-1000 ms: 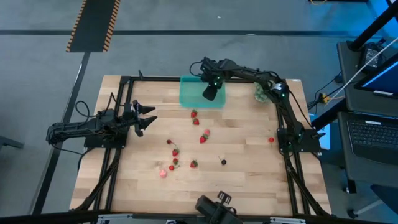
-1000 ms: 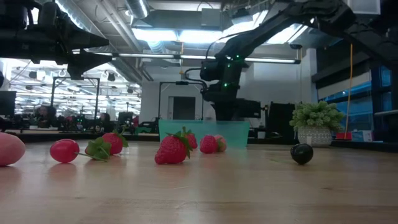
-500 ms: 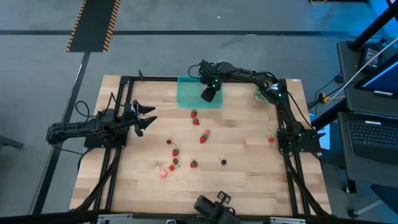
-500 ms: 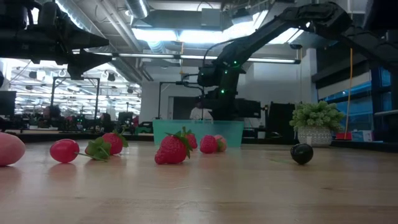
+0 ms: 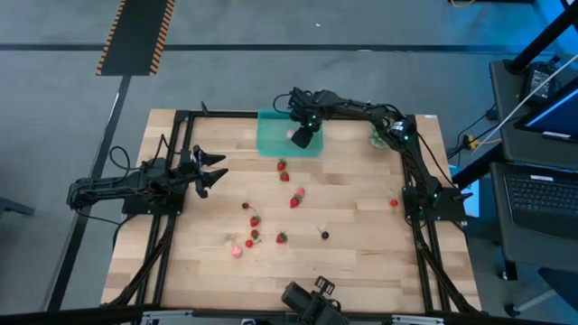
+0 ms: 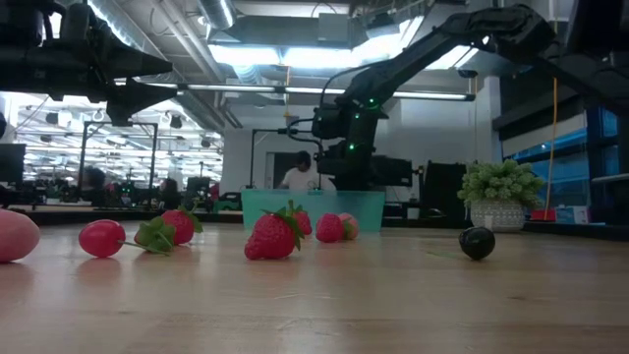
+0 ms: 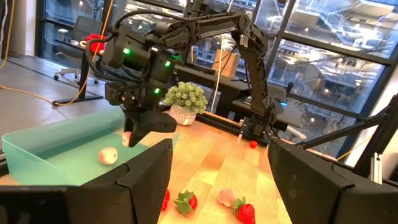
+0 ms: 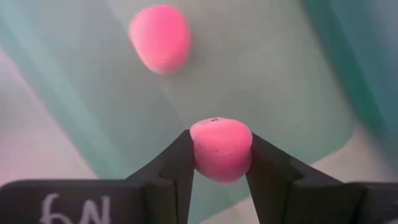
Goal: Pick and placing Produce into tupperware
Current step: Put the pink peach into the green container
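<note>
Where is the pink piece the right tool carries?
In the right wrist view, the pink piece sits between the right tool fingers, above the tupperware, near another pink piece.

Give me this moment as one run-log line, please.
right gripper: shut on pink piece, over tupperware | tupperware: one pink piece inside | left gripper: open, waiting at table's left

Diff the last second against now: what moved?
The right hand, shut on a pale pink berry piece, shifted slightly left over the shallow translucent teal plastic container, which slid left too. A second pink piece lying inside moved left too. Unchanged: the scattered red berries, the left hand open and parked.
</note>
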Controlling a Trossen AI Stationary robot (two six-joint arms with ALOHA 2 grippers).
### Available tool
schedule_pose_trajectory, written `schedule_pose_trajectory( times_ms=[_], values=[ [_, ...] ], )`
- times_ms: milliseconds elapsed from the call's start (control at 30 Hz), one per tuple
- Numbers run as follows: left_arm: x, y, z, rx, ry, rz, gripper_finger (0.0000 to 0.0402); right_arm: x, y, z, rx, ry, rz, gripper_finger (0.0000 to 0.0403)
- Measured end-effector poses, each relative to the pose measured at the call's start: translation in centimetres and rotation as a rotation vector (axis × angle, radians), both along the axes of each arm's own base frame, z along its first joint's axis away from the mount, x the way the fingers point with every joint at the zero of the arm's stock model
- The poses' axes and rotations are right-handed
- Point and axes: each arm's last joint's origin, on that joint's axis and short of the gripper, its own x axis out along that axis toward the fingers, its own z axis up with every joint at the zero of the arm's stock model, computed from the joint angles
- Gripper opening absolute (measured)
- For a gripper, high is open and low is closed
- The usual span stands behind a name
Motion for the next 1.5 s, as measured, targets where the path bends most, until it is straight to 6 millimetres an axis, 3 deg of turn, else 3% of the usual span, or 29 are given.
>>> schedule_pose_trajectory(
  times_ms=[433,867,1167,1500],
  values=[
    [0.01,0.0,-0.09,-0.001,0.009,0.0,0.0257,0.04,-0.04,-0.41,0.004,0.008,-0.006,0.0124],
    [0.02,0.0,-0.27,-0.004,0.028,0.0,0.0257,0.48,0.44,-0.38,-0.028,0.013,0.141,0.0124],
    [0.02,0.0,-0.27,-0.004,0.027,0.0,0.0257,0.5,0.47,-0.38,-0.029,0.013,0.145,0.0125],
    [0.02,0.0,-0.26,-0.005,0.027,0.0,0.0257,0.49,0.46,-0.38,-0.029,0.013,0.146,0.0171]
  ],
)
